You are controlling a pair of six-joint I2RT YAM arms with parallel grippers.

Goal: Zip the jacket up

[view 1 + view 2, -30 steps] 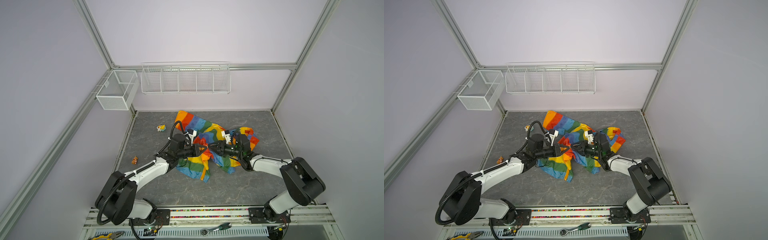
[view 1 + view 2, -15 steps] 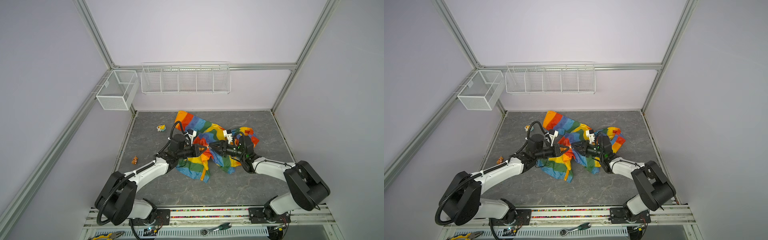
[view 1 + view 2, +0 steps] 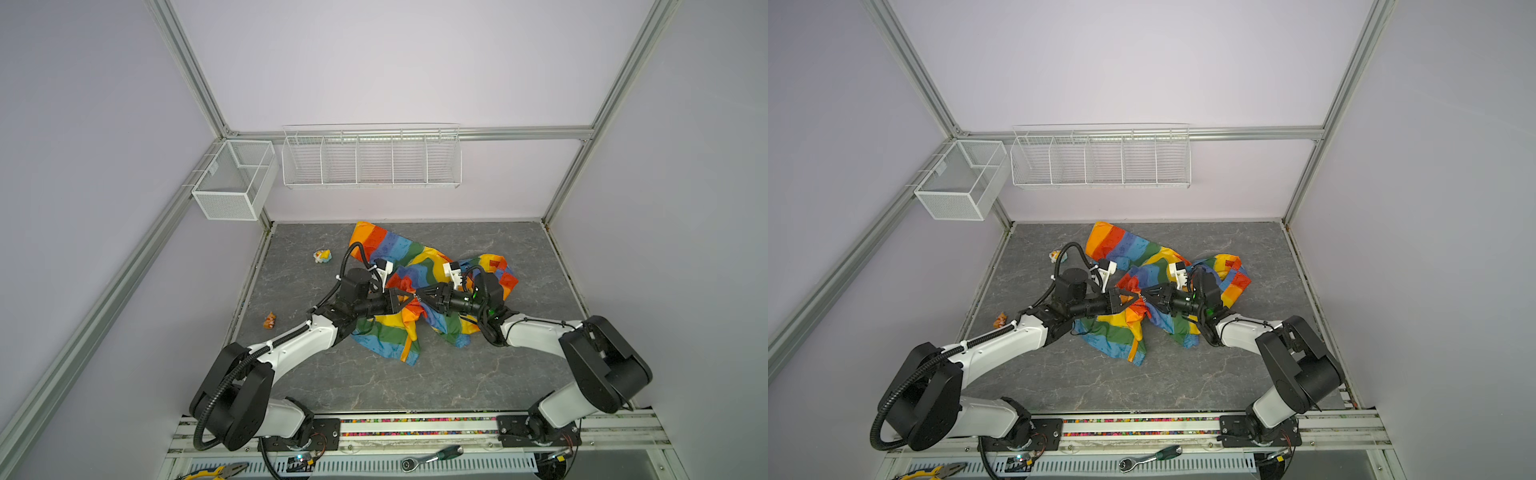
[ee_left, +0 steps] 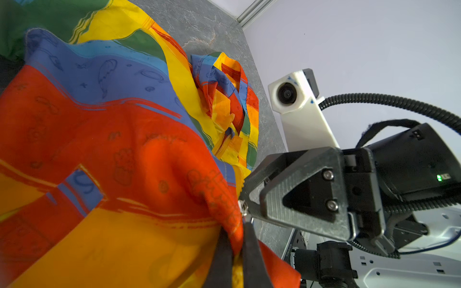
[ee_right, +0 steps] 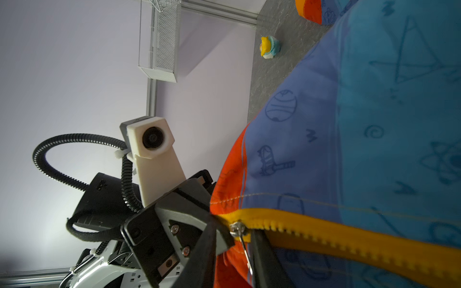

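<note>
While both grippers meet tip to tip at mid-frame in both top views, the left gripper [image 3: 409, 299] is clamped tight on a red fold of the jacket [image 3: 395, 332]. In the left wrist view its fingers [image 4: 252, 254] at bottom centre pinch the red-orange cloth between them. The right gripper [image 3: 419, 297] shows a narrow gap. In the right wrist view its fingers [image 5: 262, 256] straddle the silver zipper pull [image 5: 238, 228] at the end of the yellow zipper [image 5: 349, 239], bottom centre. Can't tell if the pull is actually pinched. Both grippers sit just beside each other, near touching. Jacket lies crumpled in the middle of the grey tabletop [image 3: 457, 374], one striped part reaching toward the back wall, another bunched at centre right under the right arm. A small yellow-teal toy [image 3: 322, 256] sits left of the jacket, apart from it. A small orange toy [image 3: 270, 321] lies further left, near the table edge.
</note>
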